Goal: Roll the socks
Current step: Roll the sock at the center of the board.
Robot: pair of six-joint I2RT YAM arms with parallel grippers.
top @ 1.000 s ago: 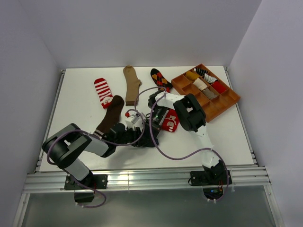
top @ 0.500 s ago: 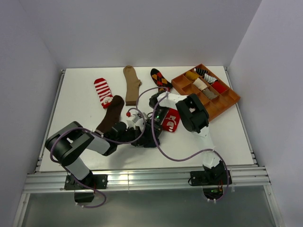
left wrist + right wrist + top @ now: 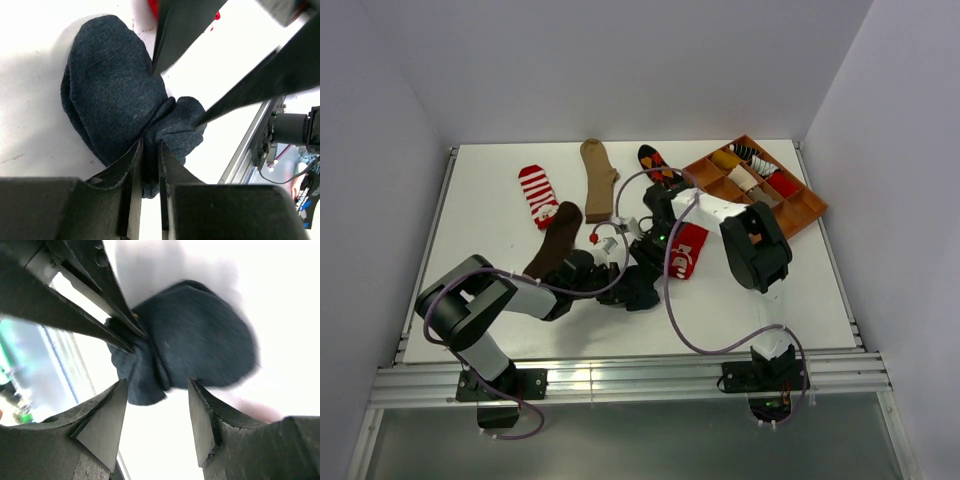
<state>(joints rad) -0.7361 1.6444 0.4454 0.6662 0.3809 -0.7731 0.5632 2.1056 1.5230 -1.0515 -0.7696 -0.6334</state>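
Observation:
A bunched navy sock [image 3: 115, 110] lies on the white table. My left gripper [image 3: 150, 157] is shut on a pinched fold of it. My right gripper [image 3: 156, 412] hangs open just above the same navy sock [image 3: 200, 347], its fingers apart and touching nothing. In the top view both grippers meet at the table's middle, left gripper [image 3: 632, 287] and right gripper [image 3: 651, 252], and cover most of that sock. Flat on the table lie a red sock with a picture [image 3: 686, 250], a dark brown sock [image 3: 555, 240], a red-white striped sock [image 3: 537, 190], a tan sock [image 3: 598, 172] and a black argyle sock [image 3: 660, 167].
A brown wooden compartment tray [image 3: 798, 222] stands at the back right with several rolled socks in it. Purple cables loop from both arms over the table's middle. The table's metal front rail [image 3: 620, 380] runs in front of the left gripper.
My right gripper has opened, let go of the navy sock and drawn back toward the far side. My left gripper has shut on the sock's fold and holds it.

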